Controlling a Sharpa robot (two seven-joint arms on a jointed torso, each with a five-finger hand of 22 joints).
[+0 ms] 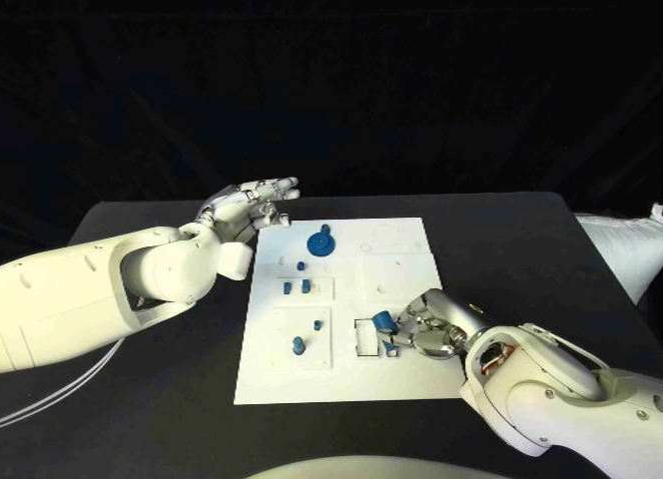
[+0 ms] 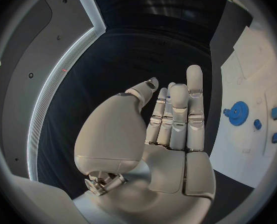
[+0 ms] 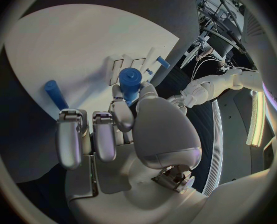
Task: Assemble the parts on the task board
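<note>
The right hand [image 1: 425,329] pinches a blue peg [image 3: 130,79] above the task board [image 1: 403,384] (near edge), apparently for insertion; the left hand [image 1: 257,203] waits empty, fingers extended.

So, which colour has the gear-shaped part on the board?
Blue. The gear shows best in the left wrist view.

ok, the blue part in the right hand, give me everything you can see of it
The blue part is a short, matte, plastic-looking cylinder with a smaller round boss on its end. The right hand pinches it between its fingertips, over the near right area of the white task board, beside a rectangular slot. Its lower end is hidden by the fingers; whether it touches the board is unclear.
</note>
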